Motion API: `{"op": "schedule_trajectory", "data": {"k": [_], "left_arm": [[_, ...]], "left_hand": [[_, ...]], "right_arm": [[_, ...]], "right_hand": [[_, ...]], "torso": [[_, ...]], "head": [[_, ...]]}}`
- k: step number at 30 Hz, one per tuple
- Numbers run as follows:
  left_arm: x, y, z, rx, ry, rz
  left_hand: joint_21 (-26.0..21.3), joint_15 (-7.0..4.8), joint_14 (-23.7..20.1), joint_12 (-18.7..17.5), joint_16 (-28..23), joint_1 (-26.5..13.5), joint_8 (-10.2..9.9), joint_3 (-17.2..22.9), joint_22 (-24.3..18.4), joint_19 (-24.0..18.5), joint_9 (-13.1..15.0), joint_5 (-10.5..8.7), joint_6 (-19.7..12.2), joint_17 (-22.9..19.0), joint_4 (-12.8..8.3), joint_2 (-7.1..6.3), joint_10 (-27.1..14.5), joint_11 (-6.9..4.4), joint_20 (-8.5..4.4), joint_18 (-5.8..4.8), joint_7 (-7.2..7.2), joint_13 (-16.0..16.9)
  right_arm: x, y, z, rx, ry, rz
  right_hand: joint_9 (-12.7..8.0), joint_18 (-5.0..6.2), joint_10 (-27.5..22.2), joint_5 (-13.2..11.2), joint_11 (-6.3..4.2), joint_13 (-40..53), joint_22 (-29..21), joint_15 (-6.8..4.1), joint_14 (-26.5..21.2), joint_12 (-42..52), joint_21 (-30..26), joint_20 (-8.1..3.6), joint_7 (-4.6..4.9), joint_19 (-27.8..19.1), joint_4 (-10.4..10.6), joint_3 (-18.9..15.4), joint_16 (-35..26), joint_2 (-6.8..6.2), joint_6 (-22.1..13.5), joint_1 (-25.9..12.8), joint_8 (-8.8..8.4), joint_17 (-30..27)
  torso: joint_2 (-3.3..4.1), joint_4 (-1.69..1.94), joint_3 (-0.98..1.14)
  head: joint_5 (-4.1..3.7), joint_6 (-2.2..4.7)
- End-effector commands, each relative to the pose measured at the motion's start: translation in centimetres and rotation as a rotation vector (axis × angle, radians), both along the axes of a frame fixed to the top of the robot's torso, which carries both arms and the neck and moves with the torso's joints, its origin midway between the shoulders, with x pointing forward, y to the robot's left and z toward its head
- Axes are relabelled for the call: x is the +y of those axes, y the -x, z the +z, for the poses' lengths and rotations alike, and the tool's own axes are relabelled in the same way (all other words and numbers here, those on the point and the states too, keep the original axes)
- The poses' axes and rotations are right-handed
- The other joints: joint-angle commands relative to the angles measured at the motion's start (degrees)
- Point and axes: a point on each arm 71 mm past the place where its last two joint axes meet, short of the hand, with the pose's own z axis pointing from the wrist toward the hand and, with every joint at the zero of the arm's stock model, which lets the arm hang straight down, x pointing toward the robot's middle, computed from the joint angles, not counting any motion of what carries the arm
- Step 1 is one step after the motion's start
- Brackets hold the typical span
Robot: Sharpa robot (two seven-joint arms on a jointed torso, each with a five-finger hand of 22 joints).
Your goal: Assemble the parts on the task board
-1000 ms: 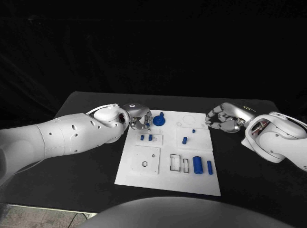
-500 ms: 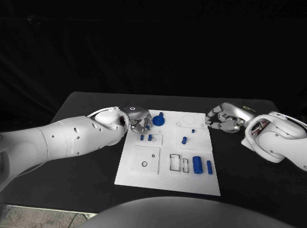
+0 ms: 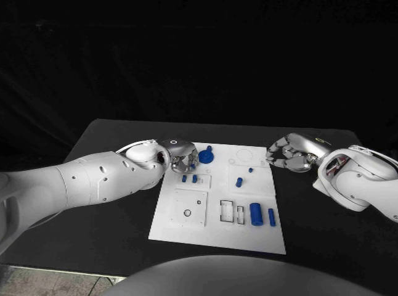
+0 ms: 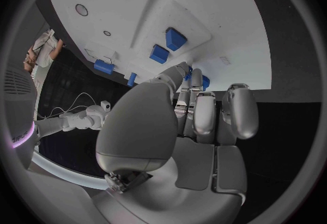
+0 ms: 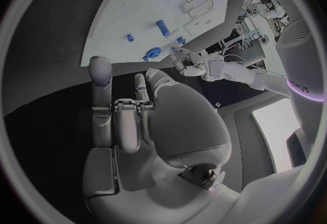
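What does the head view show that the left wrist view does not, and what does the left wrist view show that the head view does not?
Head view: the whole white board on the black table, with a thick blue cylinder and a thin blue rod at its near end.
Left wrist view: the inner side of the left hand, its fingers stretched toward a blue piece at the board's edge; whether they touch it, I cannot tell.
Both: the board, the left hand, and two small blue pegs side by side.

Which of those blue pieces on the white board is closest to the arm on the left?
The small blue piece at the left hand's fingertips; the other blue pieces lie farther from that hand.
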Motion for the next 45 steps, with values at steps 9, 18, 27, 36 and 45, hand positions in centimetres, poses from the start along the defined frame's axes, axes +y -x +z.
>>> {"op": "schedule_trajectory", "data": {"k": [9, 18, 27, 36, 45], "left_arm": [[-0.35, 0.07, -0.47, 0.027, -0.015, -0.009], [-0.19, 0.08, -0.73, 0.047, -0.037, -0.001], [-0.04, 0.15, -0.80, 0.055, -0.044, 0.001], [0.05, 0.13, -0.86, 0.057, -0.048, 0.007], [0.53, -0.04, -0.97, 0.042, -0.056, 0.024]], "left_hand": [[-0.21, 0.00, -0.55, -0.20, -0.25, -0.40, 0.16, 0.00, 10.68, -0.47, 0.02, -0.32, -0.33, -0.44, -0.21, 0.24, -0.20, -0.08, -0.07, -0.29, -0.10, -0.10], [-0.50, -0.08, -0.88, -0.49, -0.44, -0.41, -0.12, -0.03, 10.59, -0.73, -0.13, -0.45, -0.61, -0.87, -0.30, 0.11, -0.53, -0.09, -0.07, -0.22, -0.19, -0.22], [-0.71, -0.13, -1.12, -0.66, -0.58, -0.44, -0.22, -0.05, 10.52, -0.92, -0.20, -0.49, -0.66, -1.21, -0.33, 0.07, -0.75, -0.10, -0.08, -0.16, -0.27, -0.29], [-1.35, -0.34, -1.78, -1.50, -0.95, -0.84, -2.39, 0.04, 10.33, -1.50, -1.39, -1.13, -4.24, -2.03, -0.25, -0.26, -1.74, -0.17, -0.15, -0.01, -0.79, -0.63], [-1.86, 0.01, -2.30, -2.56, -1.06, -2.10, -2.60, 0.19, 10.22, -1.88, -5.75, -3.71, -15.14, -2.65, 0.65, -1.82, -4.28, 0.73, 0.04, 0.05, -3.47, -0.77]], "right_arm": [[0.00, 0.03, -0.06, 0.008, 0.002, 0.002], [-0.01, 0.03, -0.08, 0.010, 0.002, 0.001], [0.03, 0.02, -0.10, 0.012, 0.002, 0.001], [0.07, 0.03, -0.12, 0.014, 0.003, 0.001], [0.06, 0.02, -0.15, 0.014, 0.002, 0.002]], "right_hand": [[0.12, 0.98, 2.80, 0.26, 0.23, 11.77, -0.10, 0.34, 4.12, -0.39, -0.41, -0.18, 0.03, -0.44, -0.05, 0.31, -0.38, -0.21, 0.47, 0.51, -0.15, 7.79], [0.12, 1.02, 2.73, 0.27, 0.23, 11.70, -0.19, 0.35, 4.09, -0.48, -0.63, -0.18, 0.03, -0.49, -0.07, 0.34, -0.46, -0.20, 0.48, 0.51, -0.15, 7.70], [0.12, 1.02, 2.73, 0.27, 0.23, 11.70, -0.19, 0.35, 4.09, -0.48, -0.63, -0.18, 0.03, -0.49, -0.07, 0.34, -0.46, -0.20, 0.48, 0.51, -0.15, 7.70], [0.13, 1.03, 2.70, 0.27, 0.23, 11.66, -0.22, 0.35, 4.08, -0.52, -0.71, -0.18, 0.03, -0.52, -0.09, 0.37, -0.50, -0.20, 0.47, 0.52, -0.15, 7.65], [0.13, 1.05, 2.61, 0.25, 0.24, 11.57, -0.27, 0.35, 4.05, -0.63, -0.89, -0.18, 0.04, -0.57, -0.15, 0.41, -0.58, -0.28, 0.42, 0.53, -0.18, 7.55]], "torso": [[-0.01, -0.01, 0.02], [0.01, 0.05, 0.01], [0.00, 0.06, -0.02], [0.00, 0.00, 0.00], [0.00, -0.02, 0.02]], "head": [[-0.14, 0.01], [-0.14, 0.01], [-0.10, 0.01], [0.09, 0.01], [0.17, 0.01]]}}
